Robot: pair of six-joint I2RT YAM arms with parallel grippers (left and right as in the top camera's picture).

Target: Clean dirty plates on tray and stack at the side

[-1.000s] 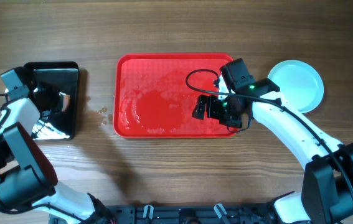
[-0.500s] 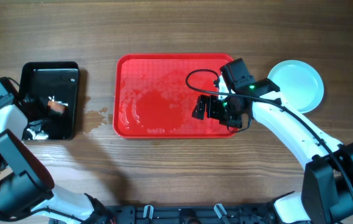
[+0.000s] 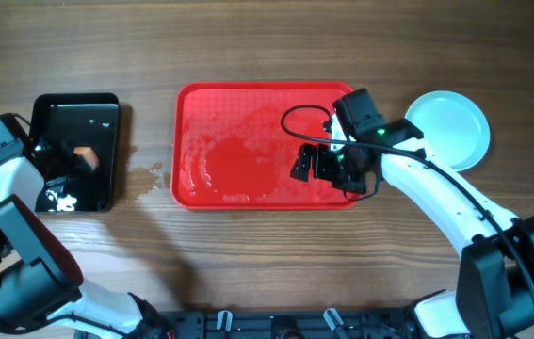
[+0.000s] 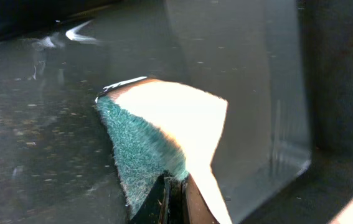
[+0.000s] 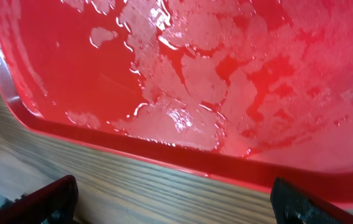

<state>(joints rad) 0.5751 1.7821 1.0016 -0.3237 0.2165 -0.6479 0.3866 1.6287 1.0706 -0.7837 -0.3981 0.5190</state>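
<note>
Lying on the table (image 3: 248, 38) just right of the tray (image 3: 238, 104), the plates (image 3: 447, 129) show as one pale-blue disc; how many are piled I cannot tell. The tray's red floor is wet and streaked. The right gripper (image 3: 309, 165) hangs over its near right part, fingers wide apart. The left gripper (image 4: 173, 196) is clamped on a sponge (image 4: 164, 124) over the black tray (image 3: 97, 108)
</note>
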